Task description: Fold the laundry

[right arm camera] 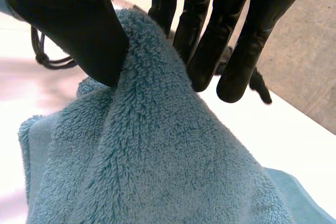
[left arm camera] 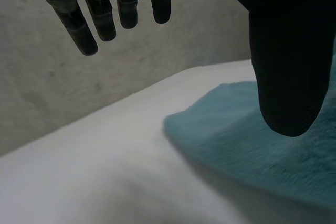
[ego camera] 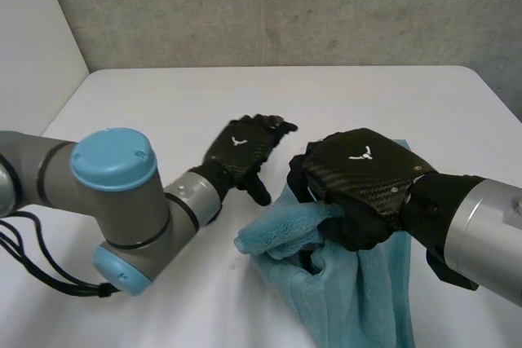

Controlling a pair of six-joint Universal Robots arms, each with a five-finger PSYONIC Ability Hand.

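One towel is lying on the table. The right hand is pinching its raised fold; the left hand is hovering beside, fingers straight.

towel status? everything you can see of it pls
The towel is teal terry cloth with a thick, fluffy looped pile. It is bunched and creased, not laid flat. The right hand pinches a raised fold between thumb and fingers and holds it up, and the rest drapes down onto the white table. The left hand, fingers straight, hovers beside the raised fold with its thumb over the cloth's edge. I cannot tell whether it touches.
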